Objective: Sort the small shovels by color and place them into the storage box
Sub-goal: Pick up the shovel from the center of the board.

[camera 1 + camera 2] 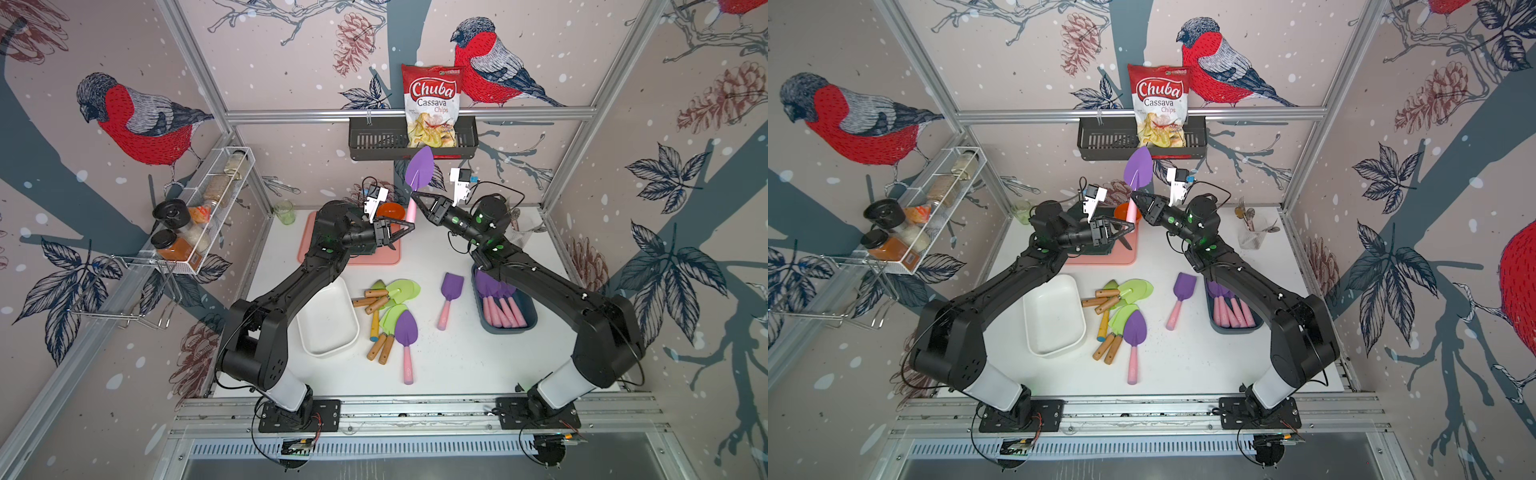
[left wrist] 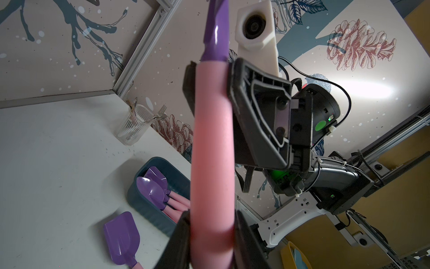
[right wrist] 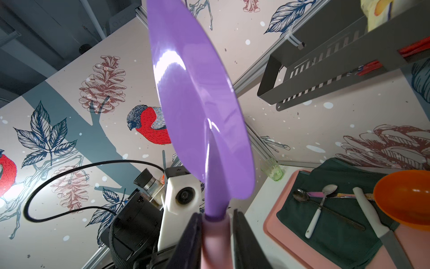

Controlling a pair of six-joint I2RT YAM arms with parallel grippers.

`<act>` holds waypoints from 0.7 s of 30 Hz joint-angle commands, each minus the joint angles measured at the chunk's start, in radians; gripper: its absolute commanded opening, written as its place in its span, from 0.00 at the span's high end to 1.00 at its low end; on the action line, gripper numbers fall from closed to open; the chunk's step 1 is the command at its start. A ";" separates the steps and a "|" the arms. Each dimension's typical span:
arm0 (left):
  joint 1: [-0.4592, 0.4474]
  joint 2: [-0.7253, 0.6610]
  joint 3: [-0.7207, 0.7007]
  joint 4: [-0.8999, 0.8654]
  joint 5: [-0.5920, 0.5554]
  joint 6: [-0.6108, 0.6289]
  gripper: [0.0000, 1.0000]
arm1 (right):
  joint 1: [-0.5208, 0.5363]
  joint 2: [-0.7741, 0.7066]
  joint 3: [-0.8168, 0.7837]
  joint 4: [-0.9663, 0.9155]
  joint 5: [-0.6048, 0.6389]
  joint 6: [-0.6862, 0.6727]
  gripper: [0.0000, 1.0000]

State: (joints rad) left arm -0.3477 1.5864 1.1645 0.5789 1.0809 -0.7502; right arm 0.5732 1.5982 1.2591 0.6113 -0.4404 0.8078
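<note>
1. Worktop [image 1: 457, 365] front edge: pointed purple shovel [image 1: 405, 328] lies flat, pink handle toward the rail; its blade overlaps the green shovels [image 1: 399, 291], a loose heap with wooden handles; one yellow-handled shovel [image 1: 375, 326] lies among them; all unsorted.
2. White box [image 1: 324, 320] just beside the heap on the left arm's side; nothing in it; probably meant for the greens, since it sits within that arm's reach.
3. Blue box [image 1: 530, 322] on the right arm's side, partly under that forearm; boxed purple shovels [image 1: 503, 309] lie inside, handles all one way so they nest; purple sort looks partly done.
4. Square purple shovel [image 1: 451, 289] lies alone between heap and blue box, in neither box.
5. Mid-air over the back of the worktop: held purple shovel [image 1: 419, 170], upright, blade up; left hand [image 1: 407, 228] closed on the bottom end of its pink handle; right hand [image 1: 415, 199] clamped on the handle just under the blade; both grip at once, so this reads as a handover; left to right is my guess, since the blue box is on the right.
6. Risk: if both hands pull, the handle twists; one must let go first.
7. Behind: pink tray [image 1: 390, 255] with dark cloth [image 3: 337, 233], spoon [image 3: 322, 205], knife [image 3: 372, 214], orange bowl [image 1: 392, 210]; not task things; cutlery glass [image 1: 1252, 237] near right wall.
8. Far: wall shelf [image 1: 374, 141] holding chips bag [image 1: 432, 104]; clutter only.
</note>
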 commanded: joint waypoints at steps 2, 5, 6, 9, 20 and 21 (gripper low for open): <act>0.002 -0.005 0.004 0.063 0.025 0.021 1.00 | 0.000 0.011 0.007 -0.013 -0.024 -0.011 0.60; 0.003 -0.008 0.004 0.060 0.024 0.026 1.00 | 0.001 0.015 0.006 -0.010 -0.026 -0.006 0.60; 0.002 -0.008 0.005 0.057 0.022 0.027 1.00 | 0.002 0.017 0.006 -0.009 -0.029 -0.004 0.60; 0.002 -0.008 0.005 0.055 0.020 0.029 1.00 | 0.002 0.027 0.014 -0.003 -0.043 0.002 0.59; 0.003 -0.011 0.009 0.014 0.002 0.047 1.00 | 0.008 0.035 0.030 -0.028 -0.066 -0.010 0.90; 0.002 -0.010 0.011 0.000 -0.003 0.055 1.00 | 0.005 0.031 0.031 -0.045 -0.065 -0.018 0.92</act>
State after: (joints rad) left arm -0.3466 1.5856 1.1656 0.5385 1.0702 -0.7456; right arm 0.5777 1.6363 1.2827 0.6010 -0.4961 0.8082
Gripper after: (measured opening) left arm 0.279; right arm 0.154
